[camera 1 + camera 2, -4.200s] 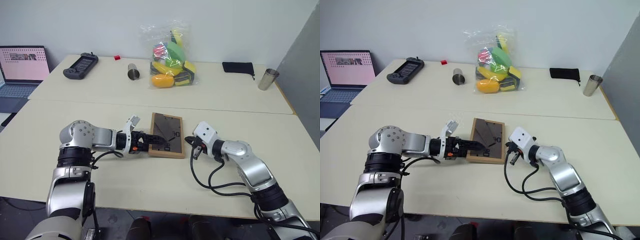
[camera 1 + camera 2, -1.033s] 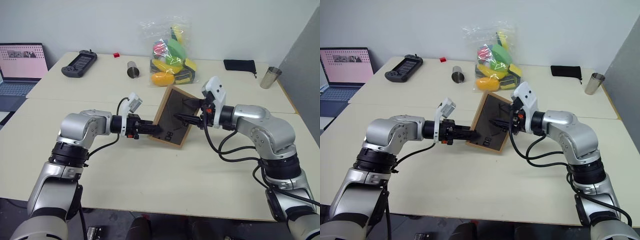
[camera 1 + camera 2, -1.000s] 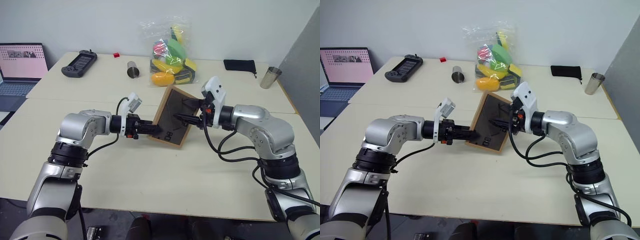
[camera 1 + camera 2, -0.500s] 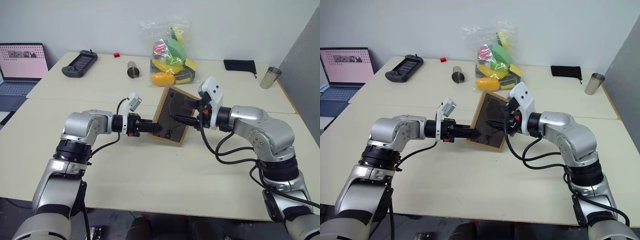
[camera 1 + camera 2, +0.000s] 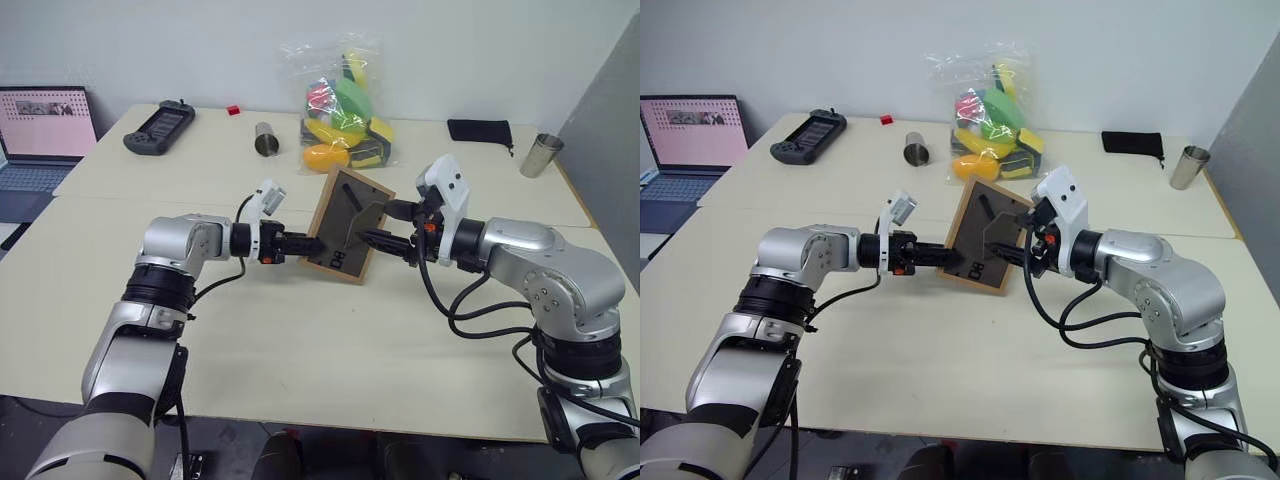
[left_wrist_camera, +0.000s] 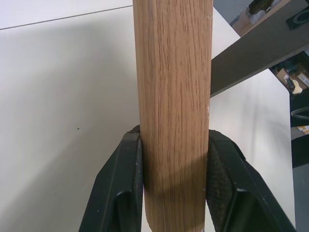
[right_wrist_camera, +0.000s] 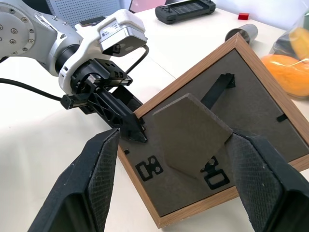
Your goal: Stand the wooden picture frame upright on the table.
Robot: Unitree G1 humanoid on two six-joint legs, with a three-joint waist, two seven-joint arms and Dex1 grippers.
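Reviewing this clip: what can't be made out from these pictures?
- Wooden picture frame: front picture faces away, head views.
- Whether its lower edge touches the table: unclear, head views.
- Stand: hinge hidden beneath the flap, right wrist view.
- Left claw: frame rail hides the pad contact.

Bare table (image 5: pixel 300 340) lies open in front; the toy bag (image 5: pixel 345 110) and metal cup (image 5: pixel 266 141) stand behind.

Left pincer (image 5: pixel 308 245) clamped, arm reaching inward, right pincer (image 5: pixel 392 228) spread wide, facing it
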